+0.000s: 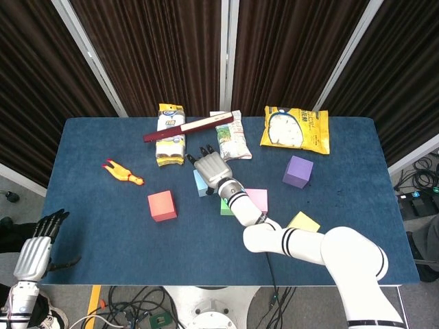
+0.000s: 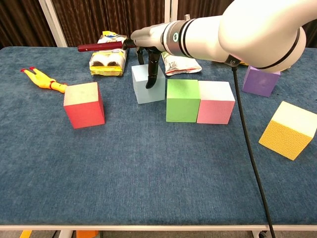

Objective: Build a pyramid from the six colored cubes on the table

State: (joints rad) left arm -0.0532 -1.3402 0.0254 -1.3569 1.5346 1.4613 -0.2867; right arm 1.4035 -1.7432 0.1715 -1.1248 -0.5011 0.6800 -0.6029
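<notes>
Right hand (image 2: 148,52) spread over the light blue cube (image 2: 147,84), fingers draping its top, grip unclear.
Only the head view shows the left hand (image 1: 34,250), open, off the table edge (image 1: 51,281).

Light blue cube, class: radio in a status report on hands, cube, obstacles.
Right hand over light blue cube, fingers down around it, grip unconfirmed. Left hand open, off table. Green cube close beside.

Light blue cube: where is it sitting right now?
In the chest view the light blue cube sits mid-table, just left of and slightly behind the green cube, with the right hand over it.
</notes>
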